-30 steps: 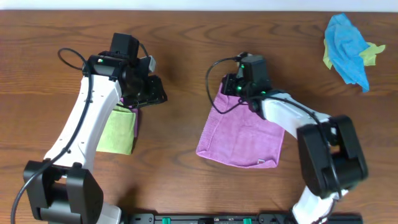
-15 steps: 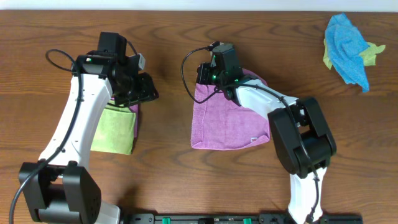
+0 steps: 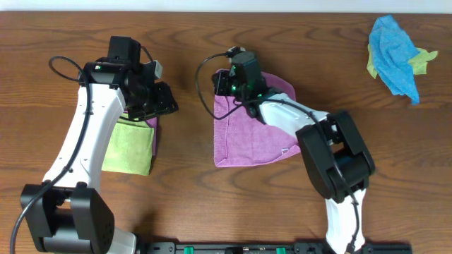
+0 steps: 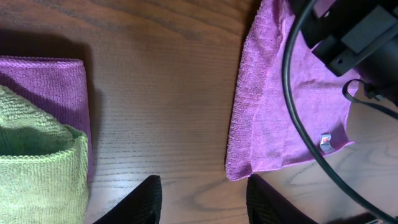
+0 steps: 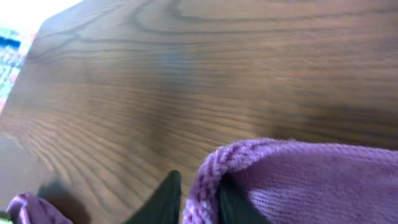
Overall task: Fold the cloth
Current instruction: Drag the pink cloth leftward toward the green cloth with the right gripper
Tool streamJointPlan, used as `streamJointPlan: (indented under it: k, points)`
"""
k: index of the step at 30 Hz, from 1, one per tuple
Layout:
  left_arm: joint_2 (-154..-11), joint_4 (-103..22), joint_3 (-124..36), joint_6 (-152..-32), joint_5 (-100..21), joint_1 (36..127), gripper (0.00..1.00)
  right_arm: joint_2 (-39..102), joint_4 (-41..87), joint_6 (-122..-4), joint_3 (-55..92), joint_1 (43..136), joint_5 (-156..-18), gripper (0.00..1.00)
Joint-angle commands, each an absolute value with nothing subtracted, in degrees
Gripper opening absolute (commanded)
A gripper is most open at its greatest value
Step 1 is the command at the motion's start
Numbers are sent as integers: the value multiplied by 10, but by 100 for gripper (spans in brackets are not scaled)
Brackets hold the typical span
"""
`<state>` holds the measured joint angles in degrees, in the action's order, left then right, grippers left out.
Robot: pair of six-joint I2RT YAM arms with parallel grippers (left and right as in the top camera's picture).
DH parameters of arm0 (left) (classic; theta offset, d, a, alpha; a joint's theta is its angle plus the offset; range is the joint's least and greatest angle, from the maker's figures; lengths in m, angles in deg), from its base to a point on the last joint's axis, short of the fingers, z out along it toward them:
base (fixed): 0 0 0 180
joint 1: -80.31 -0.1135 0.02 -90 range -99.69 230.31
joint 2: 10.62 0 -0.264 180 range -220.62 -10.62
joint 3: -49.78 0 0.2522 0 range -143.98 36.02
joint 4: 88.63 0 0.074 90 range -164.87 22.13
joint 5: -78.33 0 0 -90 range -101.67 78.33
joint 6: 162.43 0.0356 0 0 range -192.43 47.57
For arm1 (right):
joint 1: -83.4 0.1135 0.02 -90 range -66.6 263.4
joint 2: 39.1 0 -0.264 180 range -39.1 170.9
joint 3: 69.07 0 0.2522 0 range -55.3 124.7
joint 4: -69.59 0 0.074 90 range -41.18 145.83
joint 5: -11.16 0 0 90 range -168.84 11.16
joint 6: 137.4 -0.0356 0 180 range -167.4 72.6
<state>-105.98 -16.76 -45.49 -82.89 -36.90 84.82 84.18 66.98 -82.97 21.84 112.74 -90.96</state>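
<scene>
My right jaws are clenched on the far-left hem of the purple cloth. It lies mid-counter with its left edge doubled over. My left jaws are released, hovering over bare wood left of it, beside the folded green cloth. Blue-yellow pile sits far right.

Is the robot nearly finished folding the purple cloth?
Not quite. The green cloth already lies folded on the left. The right gripper pinches an edge of the purple cloth, which looks partly doubled over. It has yet to be laid flat and let go, and the crumpled blue cloth is untouched.
</scene>
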Motion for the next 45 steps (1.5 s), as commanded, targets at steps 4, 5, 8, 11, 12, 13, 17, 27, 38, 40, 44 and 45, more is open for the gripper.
streamJointPlan:
  k: [4, 5, 8, 11, 12, 13, 17, 27, 38, 40, 44, 45]
  points:
    - [-1052, -166, -470, -823, -366, 844, 45, 853, 685, -850, 230, 1144, -931, 37]
    - [-1052, -166, -470, -823, -366, 844, 45, 853, 687, -856, 230, 1145, -933, 37]
    - [-1052, -166, -470, -823, -367, 844, 45, 853, 707, -865, 230, 1151, -950, 38]
    - [-1052, -166, -470, -823, -367, 844, 45, 853, 723, -887, 230, 1158, -954, 38]
    - [-1052, -166, -470, -823, -367, 844, 45, 853, 728, -894, 230, 1161, -956, 38]
    - [-1052, -166, -470, -823, -367, 844, 44, 853, 731, -902, 230, 1164, -958, 38]
    - [-1052, -165, -470, -823, -368, 844, 44, 853, 717, -911, 230, 1177, -947, 38]
    - [-1052, -158, -470, -822, -367, 844, 44, 853, 634, -860, 230, 1173, -880, 48]
    - [-1052, -158, -470, -823, -367, 844, 44, 853, 617, -861, 230, 1165, -894, 47]
    - [-1052, -158, -470, -823, -367, 844, 44, 853, 626, -861, 230, 1169, -898, 45]
    - [-1052, -159, -470, -823, -367, 844, 44, 854, 638, -861, 230, 1179, -893, 44]
    - [-1052, -159, -470, -823, -368, 844, 44, 854, 642, -861, 230, 1180, -892, 43]
